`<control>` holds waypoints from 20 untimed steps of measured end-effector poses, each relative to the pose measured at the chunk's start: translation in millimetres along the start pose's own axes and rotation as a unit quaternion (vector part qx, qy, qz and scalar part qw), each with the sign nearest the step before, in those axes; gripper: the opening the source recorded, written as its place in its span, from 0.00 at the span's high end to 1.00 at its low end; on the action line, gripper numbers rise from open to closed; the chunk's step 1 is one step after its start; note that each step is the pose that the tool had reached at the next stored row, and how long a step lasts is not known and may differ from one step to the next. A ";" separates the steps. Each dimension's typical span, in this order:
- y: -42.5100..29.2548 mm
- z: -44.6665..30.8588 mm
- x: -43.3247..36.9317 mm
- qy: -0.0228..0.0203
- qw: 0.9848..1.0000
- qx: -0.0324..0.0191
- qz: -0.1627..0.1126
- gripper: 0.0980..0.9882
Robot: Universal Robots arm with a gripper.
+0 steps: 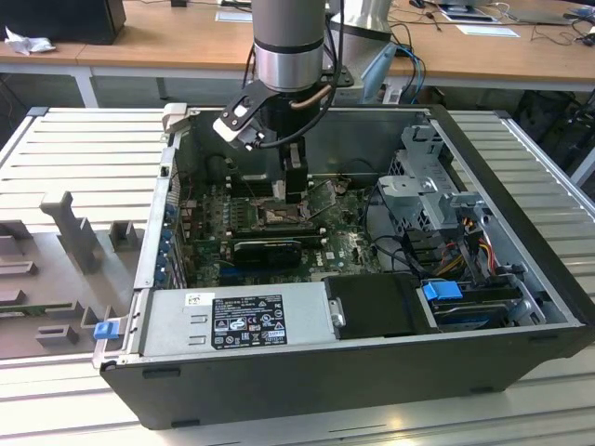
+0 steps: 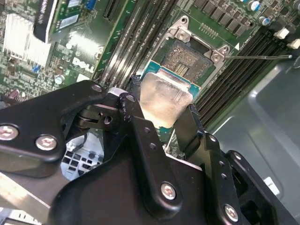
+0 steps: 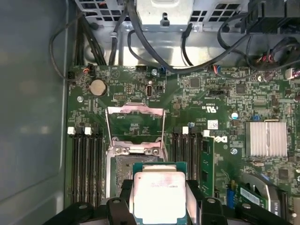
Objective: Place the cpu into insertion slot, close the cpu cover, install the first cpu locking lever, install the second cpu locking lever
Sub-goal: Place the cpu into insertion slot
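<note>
- the arm (image 1: 290,42) runs out of the exterior view at 12 o'clock, its upper part cut off.
- there the gripper (image 1: 294,190) stands over the insertion slot (image 1: 270,216), hiding its 1 o'clock corner.
- in the first wrist view the cpu (image 3: 159,194) covers part of the insertion slot (image 3: 123,176), and the picture's edge cuts the cpu's near side.
- in the second wrist view the black fingers (image 2: 140,126) hide two edges of the cpu (image 2: 161,93).
</note>
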State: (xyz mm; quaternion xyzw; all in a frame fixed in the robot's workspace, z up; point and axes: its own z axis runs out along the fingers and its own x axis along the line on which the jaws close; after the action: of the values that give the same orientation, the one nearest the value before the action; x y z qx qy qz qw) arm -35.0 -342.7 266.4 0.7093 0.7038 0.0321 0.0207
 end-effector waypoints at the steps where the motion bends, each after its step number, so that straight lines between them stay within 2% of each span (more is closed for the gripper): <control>1: -0.2 1.7 1.1 0.000 1.000 0.000 0.000 0.51; 8: -2.2 11.6 4.9 0.000 1.000 0.000 0.000 0.51; 10: -5.6 14.5 5.3 0.002 1.000 0.000 0.000 0.51; 12: -10.4 19.5 6.4 0.004 1.000 0.000 0.000 0.51; 14: -11.3 23.2 8.2 0.004 1.000 0.000 -0.001 0.51; 17: -12.6 34.8 15.1 0.004 1.000 0.000 -0.002 0.51; 20: -13.9 42.1 17.7 0.004 1.000 0.000 -0.002 0.51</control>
State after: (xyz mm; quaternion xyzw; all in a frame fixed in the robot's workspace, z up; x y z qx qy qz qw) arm -45.6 -324.2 223.6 0.7078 0.7053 0.0346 0.0181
